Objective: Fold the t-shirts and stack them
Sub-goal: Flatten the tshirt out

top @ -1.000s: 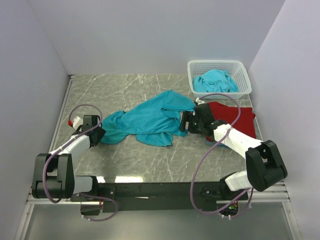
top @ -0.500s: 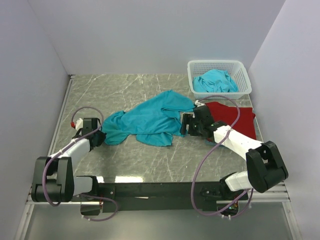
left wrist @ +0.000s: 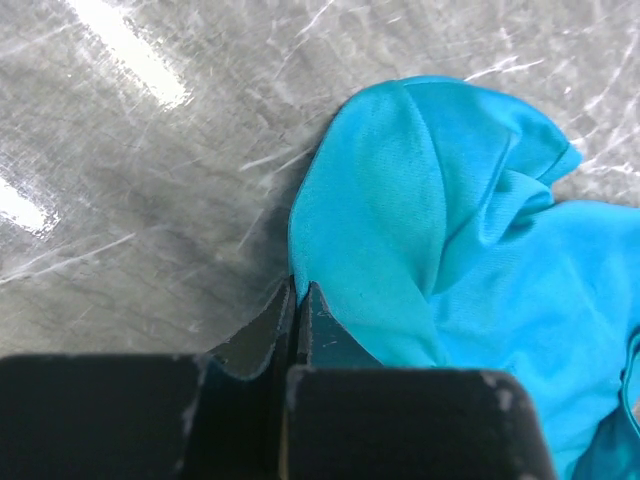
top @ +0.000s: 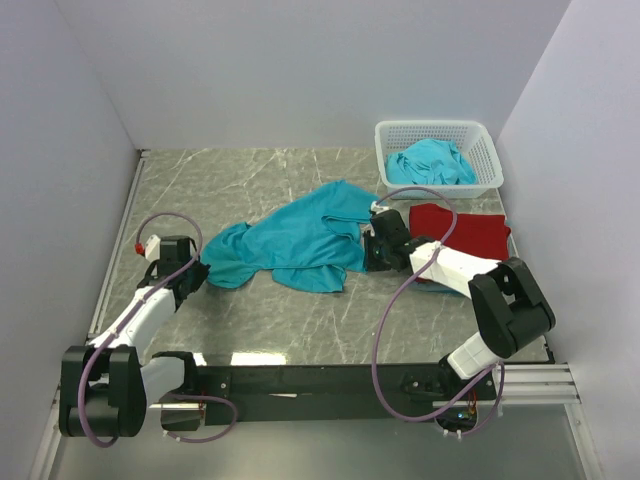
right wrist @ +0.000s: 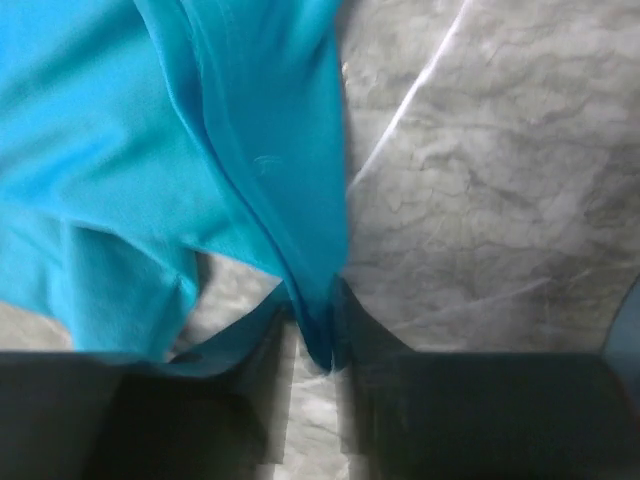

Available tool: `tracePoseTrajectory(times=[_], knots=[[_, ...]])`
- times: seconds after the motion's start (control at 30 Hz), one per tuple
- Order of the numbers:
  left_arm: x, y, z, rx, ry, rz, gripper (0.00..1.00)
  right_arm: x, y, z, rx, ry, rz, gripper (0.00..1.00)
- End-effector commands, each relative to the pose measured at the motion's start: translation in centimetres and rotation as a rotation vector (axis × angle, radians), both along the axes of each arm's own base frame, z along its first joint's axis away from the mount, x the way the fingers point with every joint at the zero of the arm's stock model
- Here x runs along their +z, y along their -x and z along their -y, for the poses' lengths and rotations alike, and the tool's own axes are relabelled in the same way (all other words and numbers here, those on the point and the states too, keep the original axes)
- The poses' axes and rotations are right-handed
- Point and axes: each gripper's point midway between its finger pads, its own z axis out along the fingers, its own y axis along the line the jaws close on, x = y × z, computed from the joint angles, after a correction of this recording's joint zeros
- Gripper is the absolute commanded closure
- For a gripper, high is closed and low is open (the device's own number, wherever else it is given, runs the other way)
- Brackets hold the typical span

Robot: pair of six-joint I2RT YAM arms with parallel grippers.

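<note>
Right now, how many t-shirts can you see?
4: a teal t-shirt spread mid-table, a red t-shirt at the right edge, a second teal t-shirt folded under it, a third in the basket. More may be hidden beneath.

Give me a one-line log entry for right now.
left gripper: shut on teal t-shirt, left end | right gripper: closing on same shirt, right edge | red t-shirt: flat by white basket

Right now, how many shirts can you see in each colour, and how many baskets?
teal shirts: 3, the spread shirt on the table, the one under the red shirt and the basket bundle, counted as one
red shirt: 1
white basket: 1
Total: 5
</note>
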Motion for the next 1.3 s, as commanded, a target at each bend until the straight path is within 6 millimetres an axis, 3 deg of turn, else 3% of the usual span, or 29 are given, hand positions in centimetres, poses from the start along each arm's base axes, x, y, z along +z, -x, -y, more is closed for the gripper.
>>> tracePoseTrajectory(times=[0.0,0.13,0.23,0.3,0.4,0.43,0.47,0.5,0.6,0.7,0.73,0.8,0.83,0.9,0.93,1.0,1.03,1.13,1.2,1.27], knots=[[2.2,-1.1,-0.1,-0.012,-0.018,0.058,0.99,3.3,-3.5,-0.7,-0.045,-0.012,0.133,0.83],[3.7,-1.6,-0.3,-0.007,-0.030,0.094,0.99,4.0,-3.9,-0.3,-0.051,0.004,0.155,1.00],[5.1,-1.9,-0.2,-0.014,-0.024,0.133,0.99,4.9,-3.7,-0.2,-0.045,0.012,0.155,1.00],[6.4,-2.2,-0.1,-0.012,-0.021,0.160,0.99,7.1,-3.4,-0.5,-0.041,-0.020,0.163,1.00],[10.8,-3.5,-0.1,-0.005,-0.008,0.283,0.99,11.8,-3.2,-1.0,-0.035,-0.085,0.221,1.00],[13.3,-4.0,0.0,-0.006,-0.005,0.346,0.99,13.1,-3.2,-1.0,-0.036,-0.098,0.242,1.00],[14.9,-4.3,0.0,-0.006,-0.008,0.383,0.99,15.9,-3.1,-0.9,-0.040,-0.122,0.283,1.00],[16.3,-4.5,-0.1,-0.007,-0.012,0.414,0.99,17.3,-3.0,-0.8,-0.045,-0.134,0.302,1.00],[23.8,-4.8,-0.5,0.008,-0.030,0.558,1.00,23.1,-2.7,-0.1,-0.070,-0.181,0.406,1.00],[28.8,-4.4,-1.2,0.035,-0.060,0.653,0.99,29.2,-1.9,1.0,-0.092,-0.232,0.529,1.00],[32.4,-3.8,-1.2,0.038,-0.064,0.726,0.99,31.3,-1.4,1.5,-0.094,-0.251,0.574,1.00],[35.7,-3.0,-1.3,0.025,-0.084,0.791,0.99,35.3,-0.5,2.1,-0.089,-0.279,0.652,1.00],[39.3,-2.0,-1.4,0.034,-0.091,0.865,1.00,37.1,0.3,2.4,-0.083,-0.297,0.687,1.00],[42.3,-0.6,-2.1,0.059,-0.131,0.914,0.99,41.1,1.8,2.6,-0.055,-0.348,0.759,1.00],[45.7,0.8,-2.4,0.072,-0.144,0.983,0.99,42.6,2.8,2.8,-0.042,-0.370,0.790,1.00],[48.2,2.5,-2.4,0.055,-0.182,1.017,0.99,45.9,4.7,3.1,-0.007,-0.419,0.848,1.00],[51.2,4.3,-2.3,0.047,-0.193,1.086,0.99,47.3,5.9,3.6,-0.001,-0.438,0.880,1.00],[55.8,7.8,-1.6,0.001,-0.227,1.201,0.99,51.6,9.7,3.9,0.079,-0.522,0.974,1.00],[58.3,10.2,-1.5,-0.005,-0.249,1.276,0.99,52.7,11.1,4.0,0.111,-0.550,0.998,1.00],[59.7,11.4,-1.5,-0.009,-0.268,1.313,0.99,53.9,12.5,4.4,0.131,-0.573,1.027,1.00]])
